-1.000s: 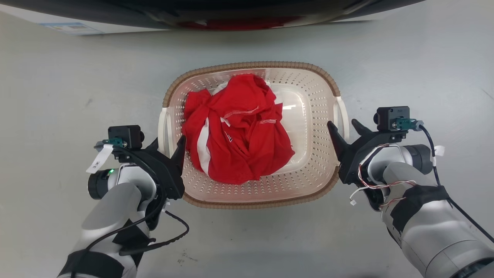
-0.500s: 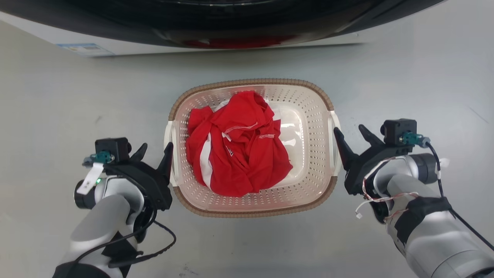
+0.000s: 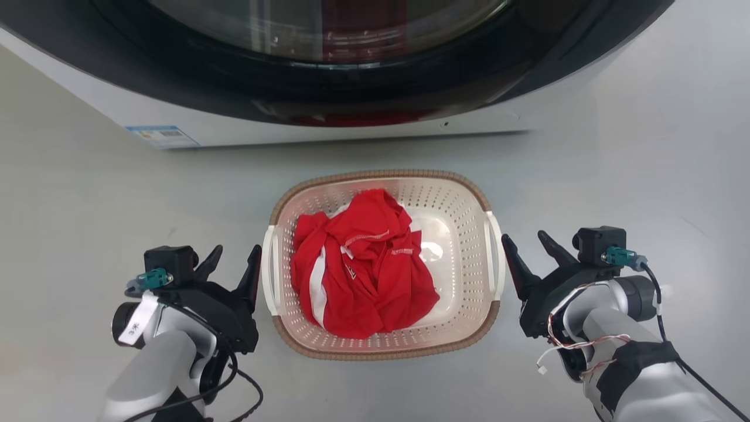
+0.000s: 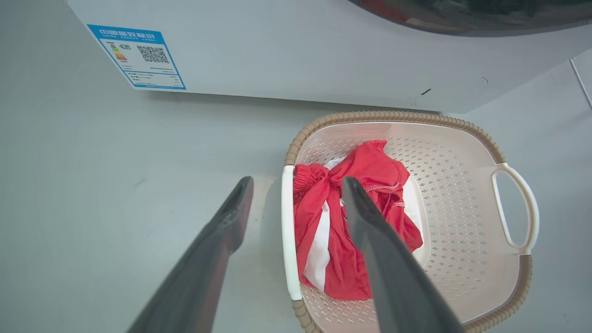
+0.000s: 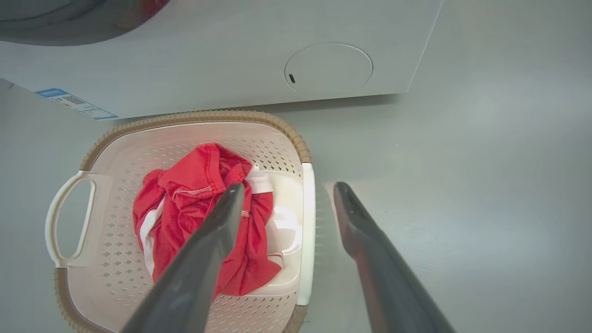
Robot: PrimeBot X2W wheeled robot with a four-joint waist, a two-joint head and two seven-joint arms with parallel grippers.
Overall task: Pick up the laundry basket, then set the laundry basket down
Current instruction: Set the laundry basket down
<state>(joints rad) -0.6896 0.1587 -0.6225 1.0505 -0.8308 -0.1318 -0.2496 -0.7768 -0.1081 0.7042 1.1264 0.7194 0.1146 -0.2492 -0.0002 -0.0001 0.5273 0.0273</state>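
Observation:
The laundry basket (image 3: pixel 381 174), cream with a brown rim, sits on the grey floor in front of the washing machine and holds a red and white garment (image 3: pixel 363 269). My left gripper (image 3: pixel 237 258) is open, just outside the basket's left white handle (image 3: pixel 268 275) and clear of it. My right gripper (image 3: pixel 523 243) is open too, just outside the right handle (image 3: pixel 495 258). In the left wrist view the left gripper (image 4: pixel 296 185) frames the left handle (image 4: pixel 287 231) from above. In the right wrist view the right gripper (image 5: pixel 289 189) frames the right handle (image 5: pixel 307 231).
The white washing machine (image 3: pixel 351 126) with its dark round door stands right behind the basket, an energy label (image 3: pixel 161 136) at its lower left. Bare grey floor (image 3: pixel 88 205) spreads to both sides and in front.
Both grippers straddled the basket's handles a second ago; now they sit higher and outside them. The head camera has tilted up, bringing more of the washing machine into view.

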